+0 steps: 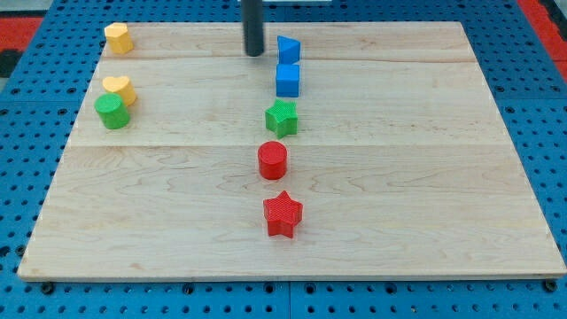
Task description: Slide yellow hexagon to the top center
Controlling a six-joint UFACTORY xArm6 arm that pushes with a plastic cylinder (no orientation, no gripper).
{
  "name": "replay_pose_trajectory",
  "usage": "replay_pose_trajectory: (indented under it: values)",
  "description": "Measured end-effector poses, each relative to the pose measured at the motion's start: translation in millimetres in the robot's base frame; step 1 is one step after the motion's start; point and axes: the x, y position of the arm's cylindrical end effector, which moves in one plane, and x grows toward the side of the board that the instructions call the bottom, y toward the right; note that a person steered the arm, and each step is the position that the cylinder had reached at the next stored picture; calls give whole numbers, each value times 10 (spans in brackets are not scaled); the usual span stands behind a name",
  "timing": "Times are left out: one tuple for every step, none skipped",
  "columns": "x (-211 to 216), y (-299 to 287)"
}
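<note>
The yellow hexagon (118,38) sits at the board's top left corner. My tip (254,54) rests on the board at the top centre, far to the right of the hexagon and just left of the blue triangle (288,49). The rod rises straight up out of the view's top. Nothing touches the tip.
A blue cube (287,80), green star (281,118), red cylinder (272,160) and red star (283,214) form a column down the middle. A yellow heart (119,89) touches a green cylinder (112,112) at the left. The wooden board (425,177) lies on a blue pegboard.
</note>
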Motion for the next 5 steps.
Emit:
replay_pose_trajectory:
  values:
    - [103, -853]
    - [319, -1668]
    - [105, -2242]
    - [57, -2248]
    - [-230, -2246]
